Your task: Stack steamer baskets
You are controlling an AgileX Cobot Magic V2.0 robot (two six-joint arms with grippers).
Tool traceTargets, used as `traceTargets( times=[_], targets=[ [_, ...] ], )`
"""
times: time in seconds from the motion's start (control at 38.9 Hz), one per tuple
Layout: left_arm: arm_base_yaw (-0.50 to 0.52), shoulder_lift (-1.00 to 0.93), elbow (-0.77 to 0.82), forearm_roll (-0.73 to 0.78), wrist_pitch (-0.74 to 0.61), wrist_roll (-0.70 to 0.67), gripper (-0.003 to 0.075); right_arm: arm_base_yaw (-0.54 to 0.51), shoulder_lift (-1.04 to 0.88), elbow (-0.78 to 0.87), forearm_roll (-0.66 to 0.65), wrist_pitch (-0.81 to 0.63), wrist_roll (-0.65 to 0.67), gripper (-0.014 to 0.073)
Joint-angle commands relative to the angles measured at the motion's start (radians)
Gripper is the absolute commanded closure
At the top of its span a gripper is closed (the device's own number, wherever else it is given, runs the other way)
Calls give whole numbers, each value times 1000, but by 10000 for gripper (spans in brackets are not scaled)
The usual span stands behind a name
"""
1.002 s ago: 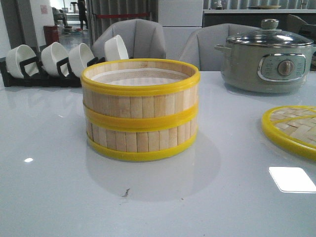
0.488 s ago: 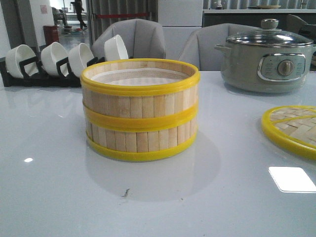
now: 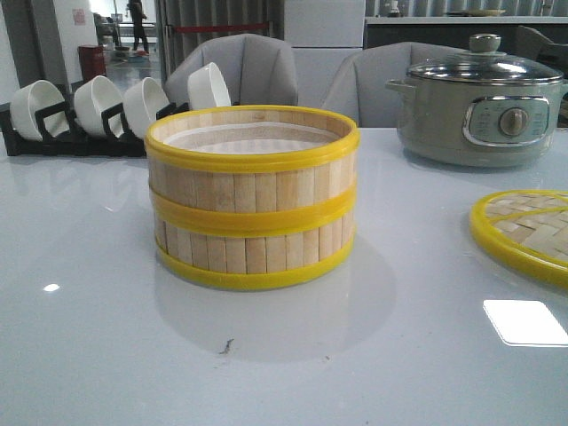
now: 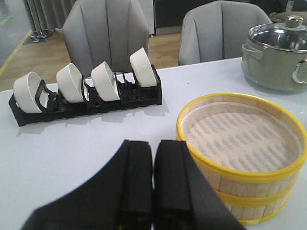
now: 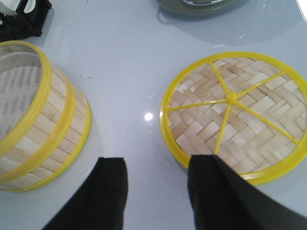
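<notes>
Baskets (image 3: pixel 252 197) stand stacked on the worktop (image 3: pixel 98 355), one squarely on top of the other, their yellow rims meeting in a band halfway up the pile. Compared with the front views from a second and half a second ago, nothing about the pile has shifted: same spot, same alignment, no tilt. Neither arm shows in the front view at any of these moments, so the only change is the absence of change, which suggests the stacking itself is done and the arms are parked clear of the stack.

Left tool (image 4: pixel 153 184) hangs near the stack, on its rack side, fingers pressed together with nothing between them. Right tool (image 5: pixel 156 184) hovers over the bare worktop between the stack and the lid (image 5: pixel 237 115), its fingers spread apart and empty.

Lid lies flat, well to the right of the stack, spokes and centre knob facing up. Pot (image 3: pixel 479 111) sits behind and to the right of the stack; rack (image 3: pixel 89 133) with white bowls (image 3: pixel 98 102) stands behind and to the left.

If the task covers only the two baskets, it looks complete; the lid stays off the pile and untouched.
</notes>
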Motion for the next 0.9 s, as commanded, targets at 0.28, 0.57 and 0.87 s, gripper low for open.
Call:
traceTargets(
  times=[0.28, 0.57, 0.87],
  targets=[
    [2, 0, -28, -8, -78, -13, 628, -2, -6, -37, 20, -70, -10, 540],
    [2, 0, -28, -8, -78, -13, 628, -2, -6, -37, 19, -64, -26, 534],
    [2, 0, -28, -8, -78, -13, 628, -2, 56, -37, 19, -69, -178, 349]
  ],
)
